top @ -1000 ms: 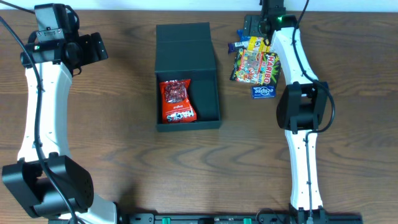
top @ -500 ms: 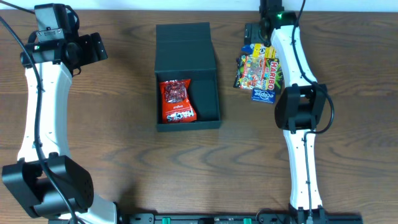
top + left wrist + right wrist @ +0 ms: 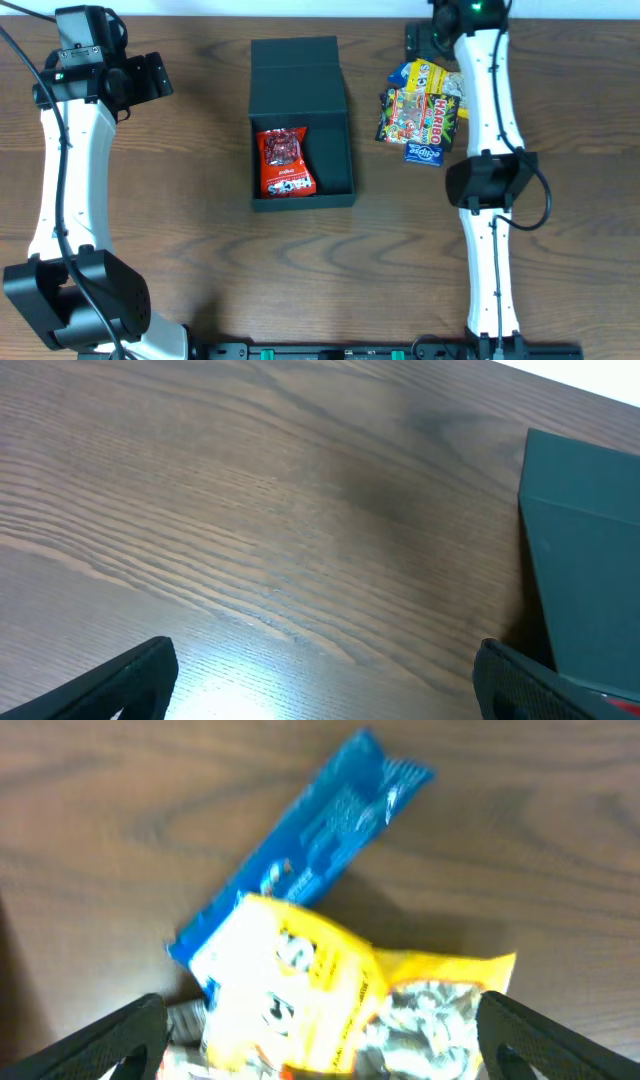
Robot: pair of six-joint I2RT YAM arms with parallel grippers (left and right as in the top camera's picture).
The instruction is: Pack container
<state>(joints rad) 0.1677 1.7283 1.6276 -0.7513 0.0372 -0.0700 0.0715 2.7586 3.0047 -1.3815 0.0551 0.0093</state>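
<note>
From overhead, the container (image 3: 335,150), a shallow dark matte box, is seen mid-counter (image 3: 200,250), its flap lid laid back toward 12 o'clock so the cavity is reachable. A red packet (image 3: 285,160) is lodged in its 9 o'clock half. The candy pile (image 3: 420,115) lies at its 3 o'clock, with the right claw (image 3: 428,38) at the pile's 12 o'clock edge

In the left wrist view, the left claw (image 3: 325,670) is held wide over bare wood, clear of the work, with the container's lid at 3 o'clock

In the right wrist view, the right claw is spread wide above a yellow packet (image 3: 290,990) and a blue bar (image 3: 310,850), judged ready for a pick

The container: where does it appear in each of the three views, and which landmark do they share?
Overhead: container upper centre, open, red packet inside.
Left wrist: container at the right edge.
Right wrist: not in view.
Shared landmark: the wooden table.
</note>
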